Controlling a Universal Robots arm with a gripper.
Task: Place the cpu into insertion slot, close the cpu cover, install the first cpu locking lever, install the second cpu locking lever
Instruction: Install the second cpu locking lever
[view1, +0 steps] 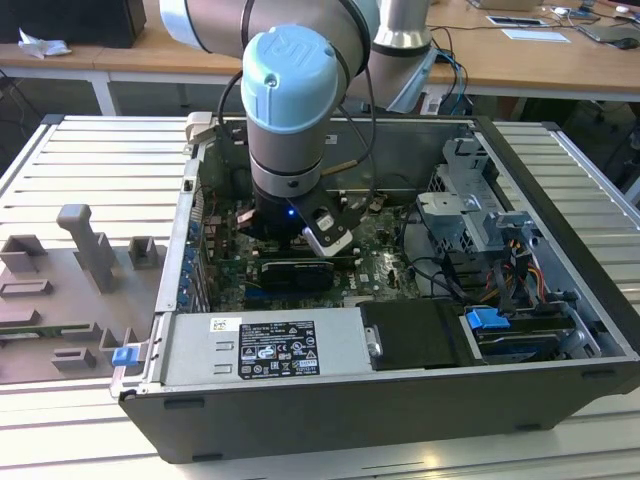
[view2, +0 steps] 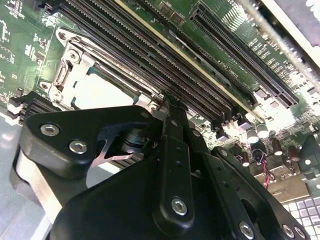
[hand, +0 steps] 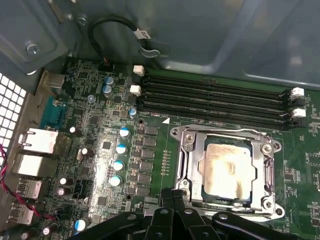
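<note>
The cpu already lies flat in the insertion slot, pale face up, and the cpu cover is down around it, its silvery frame lying on the socket with the chip showing through the cut-out. In the first wrist view the gripper sits at the socket's edge, by the corner of the cover away from the long black memory slots; the socket lies just beyond the fingertips, between them and those slots. The slots run lengthwise along the socket's far side.

In the second wrist view the same gripper reaches toward the board with the cpu just beside its tip, and the fingers look pressed together into one narrow point with nothing pinched between them. The tip seems to be at or very near the cover's rim, but whether it touches metal I cannot tell. By my reading the chip and cover steps are done and the work now stands at the locking levers; the thin wire levers themselves are hard to pick out along the frame.

In the exterior view the arm stands upright over the open computer case, its wrist down over the green motherboard toward the case's left half, and a grey fixture tray lies outside the case on the exterior view's left.
</note>
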